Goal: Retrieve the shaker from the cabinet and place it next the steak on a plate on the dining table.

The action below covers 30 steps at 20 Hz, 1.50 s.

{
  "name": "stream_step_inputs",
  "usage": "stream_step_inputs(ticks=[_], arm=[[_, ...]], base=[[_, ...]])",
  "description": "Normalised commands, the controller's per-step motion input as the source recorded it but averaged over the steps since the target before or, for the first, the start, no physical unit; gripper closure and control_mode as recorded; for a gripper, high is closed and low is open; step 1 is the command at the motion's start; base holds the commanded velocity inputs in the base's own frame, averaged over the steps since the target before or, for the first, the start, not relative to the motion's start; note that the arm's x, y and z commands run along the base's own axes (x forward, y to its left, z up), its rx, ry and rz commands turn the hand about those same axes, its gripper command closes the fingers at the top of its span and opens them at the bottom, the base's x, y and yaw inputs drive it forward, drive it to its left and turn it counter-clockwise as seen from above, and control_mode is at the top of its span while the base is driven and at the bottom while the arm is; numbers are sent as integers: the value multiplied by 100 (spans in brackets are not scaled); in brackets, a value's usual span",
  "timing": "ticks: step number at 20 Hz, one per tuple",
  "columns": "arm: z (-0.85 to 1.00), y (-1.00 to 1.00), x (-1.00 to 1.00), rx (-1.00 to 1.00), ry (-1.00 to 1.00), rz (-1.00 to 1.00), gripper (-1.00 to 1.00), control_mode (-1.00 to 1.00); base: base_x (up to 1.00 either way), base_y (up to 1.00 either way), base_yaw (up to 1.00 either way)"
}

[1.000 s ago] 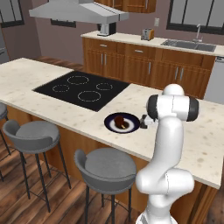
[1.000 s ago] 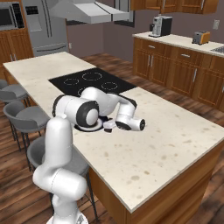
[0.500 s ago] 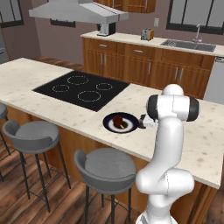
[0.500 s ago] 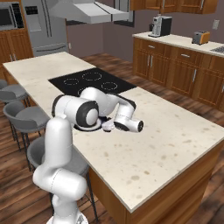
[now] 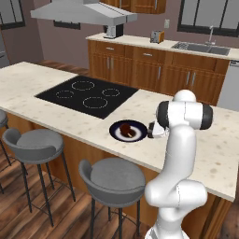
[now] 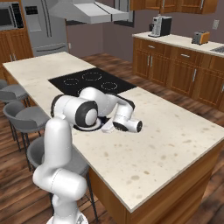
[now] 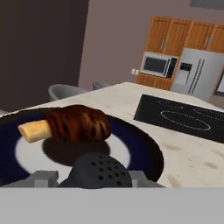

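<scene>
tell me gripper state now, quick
gripper: shut on the shaker, low beside the plate

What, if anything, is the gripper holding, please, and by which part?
The small black cylindrical shaker, held between the fingers below its perforated cap; the exact contact is hidden.

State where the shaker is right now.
In the hand view the shaker sits between the gripper fingers, just outside the near rim of the plate, just before the steak.

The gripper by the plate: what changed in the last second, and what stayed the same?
Almost nothing changed. The gripper still holds the shaker low beside the plate's near rim, perhaps slightly lower. The steak, the plate and the dining table kept their places.
</scene>
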Motion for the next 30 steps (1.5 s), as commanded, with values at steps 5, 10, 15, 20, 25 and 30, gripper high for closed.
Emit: stream_step_inputs(ticks=[5, 10, 15, 20, 25, 30], arm=[[-25, 5, -1, -10, -15, 8, 100, -100], [-18, 0, 0, -5, -13, 6, -100, -100], [-1, -17, 0, 0, -10, 0, -100, -100], [0, -29, -13, 3, -6, 0, -100, -100], [3, -12, -53, 1, -14, 3, -100, -100], [30, -28, -84, 8, -25, 8, -100, -100]], base=[[0, 0, 0], [0, 0, 0], [0, 0, 0], [0, 0, 0], [0, 0, 0], [0, 0, 0]])
